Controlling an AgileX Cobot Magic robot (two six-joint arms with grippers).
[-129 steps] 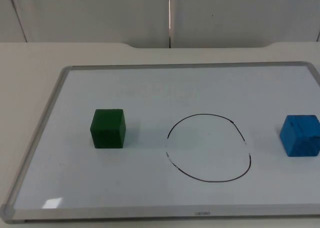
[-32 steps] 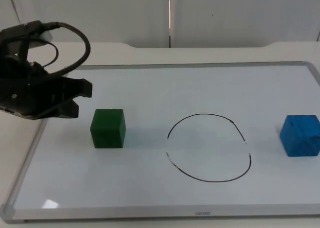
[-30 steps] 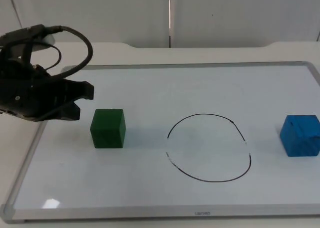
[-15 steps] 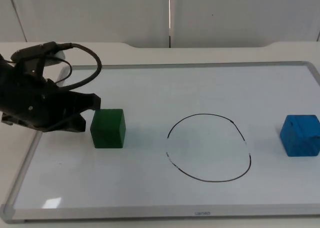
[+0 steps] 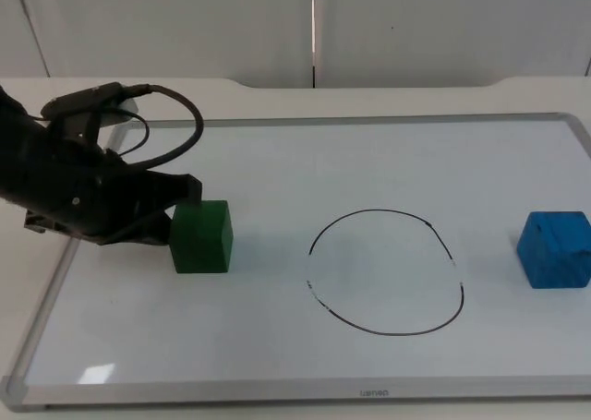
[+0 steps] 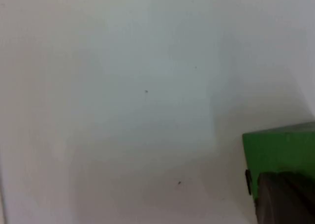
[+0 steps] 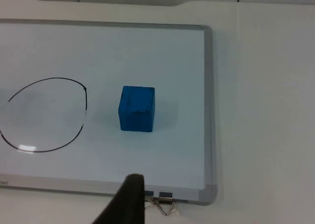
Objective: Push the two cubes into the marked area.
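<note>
Green cube [image 5: 200, 236], touching the left gripper [image 5: 185, 208] on its side away from the circle, looks light, rigid and apt to slide on the slick whiteboard [image 5: 277, 162], so it wants a square push on its flat face; whether that gripper is clenched cannot be told.
</note>
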